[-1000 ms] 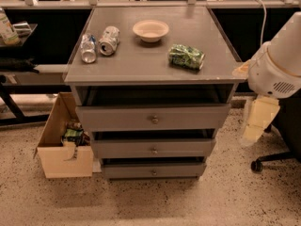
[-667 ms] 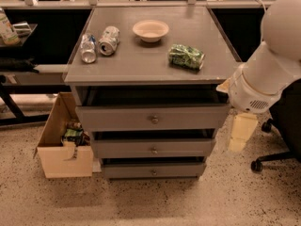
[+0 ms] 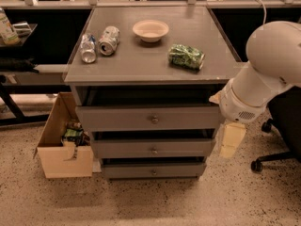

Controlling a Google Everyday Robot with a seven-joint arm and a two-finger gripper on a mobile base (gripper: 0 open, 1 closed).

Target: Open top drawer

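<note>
The top drawer (image 3: pixel 117 119) is the widest of three grey drawers under the grey cabinet top (image 3: pixel 141 62). Its flat front carries a small round metal knob (image 3: pixel 154 119) at centre. A dark gap shows between its upper edge and the cabinet top. My white arm (image 3: pixel 263 74) reaches in from the right, and its thick end sits against the drawer's right end. My gripper (image 3: pixel 233 139) is the cream-coloured piece hanging below the arm, to the right of the middle drawer (image 3: pixel 122 148), well right of the top drawer's knob and a little below it.
On the cabinet top lie two crushed cans (image 3: pixel 99 44), a cream bowl (image 3: pixel 150 30) and a green bag (image 3: pixel 186 57). The bottom drawer (image 3: pixel 127 172) is narrower. An open cardboard box (image 3: pixel 63 159) stands left on the floor. A chair base (image 3: pixel 270 159) is at the right.
My arm has swung left and down, from beside the cabinet to its right front corner. The cream gripper has come closer to the drawers. The drawers have not moved.
</note>
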